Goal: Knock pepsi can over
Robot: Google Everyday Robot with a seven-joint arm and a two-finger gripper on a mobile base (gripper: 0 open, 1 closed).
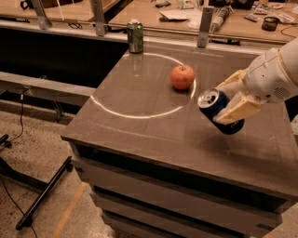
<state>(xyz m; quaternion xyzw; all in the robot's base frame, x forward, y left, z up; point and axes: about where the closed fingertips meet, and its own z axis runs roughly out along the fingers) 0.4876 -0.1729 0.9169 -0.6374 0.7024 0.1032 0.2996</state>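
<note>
The pepsi can [220, 113], dark blue with a silver top, is held above the right of the dark table [139, 125]. It is tilted, its top leaning left toward the apple and its base clear of the table surface. My gripper [219, 105] reaches in from the right edge. Its tan fingers [238, 109] lie on both sides of the can and are closed on its body, tilted with it.
A red apple [182, 76] lies just left of the can on the white circle line [135, 114]. A green can [135, 36] stands upright at the table's far edge. Behind it are metal posts and a cluttered wooden bench [153, 14]. The floor drops off at the left.
</note>
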